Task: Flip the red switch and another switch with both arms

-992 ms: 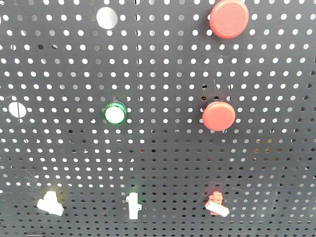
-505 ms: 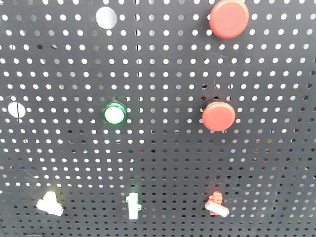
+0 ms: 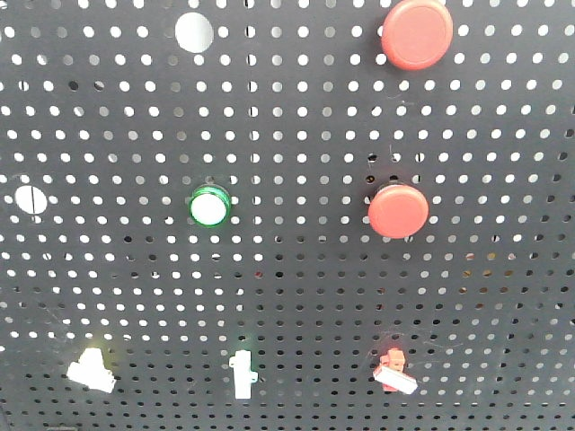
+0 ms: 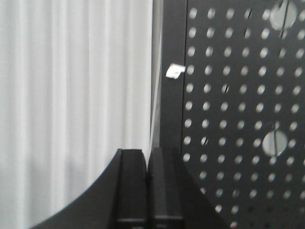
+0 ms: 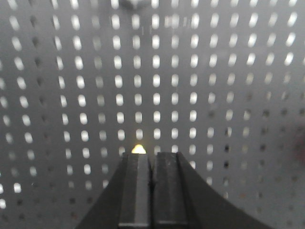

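In the front view the red switch (image 3: 393, 373) sits low on the right of the black pegboard (image 3: 296, 296), its white lever slanting down to the right. The other switch (image 3: 90, 370), with a faint yellow base and a stubby white lever, sits low on the left. Neither arm appears in that view. My left gripper (image 4: 147, 155) is shut with nothing in it, pointing at the board's left edge (image 4: 171, 95). My right gripper (image 5: 152, 155) is shut and empty, facing the perforated board, with a small yellow glow (image 5: 138, 149) just beyond its left fingertip.
A slim white toggle with a green base (image 3: 241, 375) stands between the two switches. Above it is a green-ringed round light (image 3: 209, 208). Two large round red buttons (image 3: 416, 34) (image 3: 398, 211) sit on the right. A white curtain (image 4: 71, 86) hangs left of the board.
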Available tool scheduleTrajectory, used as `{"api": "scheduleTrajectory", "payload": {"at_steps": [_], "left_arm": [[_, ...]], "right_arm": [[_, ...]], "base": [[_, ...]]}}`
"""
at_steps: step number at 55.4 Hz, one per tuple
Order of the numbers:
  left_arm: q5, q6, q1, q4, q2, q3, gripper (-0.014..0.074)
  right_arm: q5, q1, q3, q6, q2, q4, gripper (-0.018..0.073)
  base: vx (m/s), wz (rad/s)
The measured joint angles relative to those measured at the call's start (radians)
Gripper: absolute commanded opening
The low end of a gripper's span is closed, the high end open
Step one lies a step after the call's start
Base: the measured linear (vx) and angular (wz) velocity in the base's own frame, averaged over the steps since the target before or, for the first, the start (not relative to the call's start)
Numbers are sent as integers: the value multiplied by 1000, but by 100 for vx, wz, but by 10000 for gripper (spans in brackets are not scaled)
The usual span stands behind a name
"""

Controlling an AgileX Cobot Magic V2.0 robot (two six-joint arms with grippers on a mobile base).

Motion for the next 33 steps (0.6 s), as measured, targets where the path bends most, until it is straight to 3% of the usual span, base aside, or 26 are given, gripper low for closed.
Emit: {"api": "scheduleTrajectory", "payload": {"at_steps": [6,13,19,29,33], "left_arm": [[24,-46,0,-44,1,-2,3],[105,-31,-46,-58,26,-2,3],[149,38,-150,-83,74,-2,3],[156,202,-385,-157,182,-2,3],[156,244,-442,-165,229,-2,3]], "right_arm": [[45,0,0,0,0,0,-6],[103,0,0,0,0,8,-6],[110,0,9,0,0,29,-6],[123,0,44,0,0,54,-6],[129,0,53,0,0,57,-6]], "base": [[0,0],[0,0],[0,0],[0,0],[0,0]]}}
